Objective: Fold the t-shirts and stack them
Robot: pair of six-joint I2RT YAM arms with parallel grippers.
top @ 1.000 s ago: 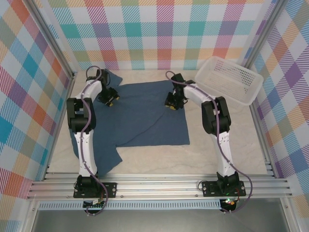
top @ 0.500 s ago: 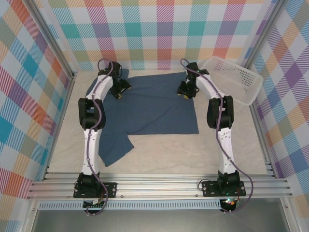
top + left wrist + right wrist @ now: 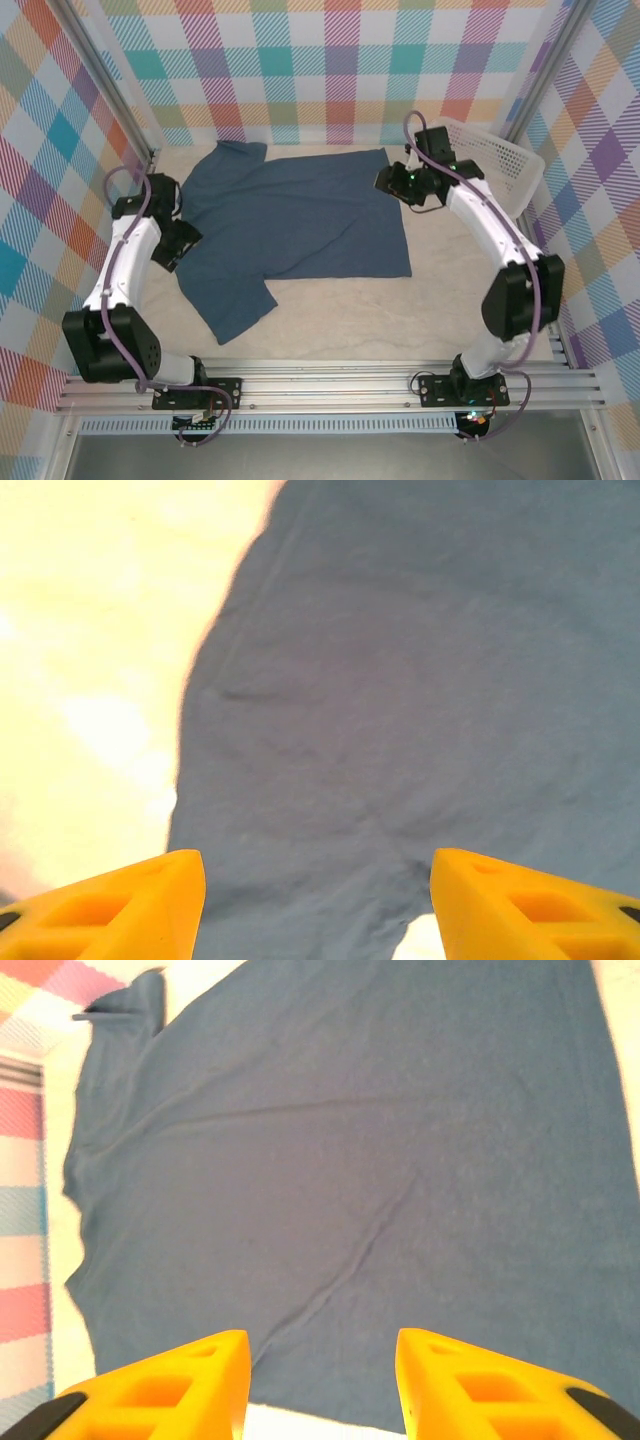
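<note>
Surface: a pale, sandy surface (image 3: pixel 340 320) was seen inside checked pastel walls, with the arm bases bolted along its near edge.
Near sleeve: one sleeve (image 3: pixel 232 308) of the t-shirt (image 3: pixel 300 215) was spread toward the near-left, flat on the surface.
Left tool: the left tool (image 3: pixel 176 246) was held over the shirt's left edge, between the two sleeves, about where the neck would be expected. Its fingers (image 3: pixel 120 900) were spread wide and nothing was gripped.
T-shirt: a single dark blue shirt was laid out flat and unfolded in the middle of the surface, with a few shallow creases.
Long axis: neck to hem was laid left to right, with the sleeves at the left and the straight hem (image 3: pixel 405 235) at the right.
Right tool: the right tool (image 3: pixel 393 181) was poised at the far hem corner, jaws parted and empty, pointed back along the shirt.
Far sleeve: the second sleeve (image 3: pixel 228 152) was bunched slightly near the far wall.
Basket: a white mesh basket (image 3: pixel 500 175) was set in the far-right corner, just beyond the right tool and apart from the shirt.
Coming move: each end was judged to be nearer the arm on its own side. A lengthwise fold would likely need the near edge carried toward the far one.
</note>
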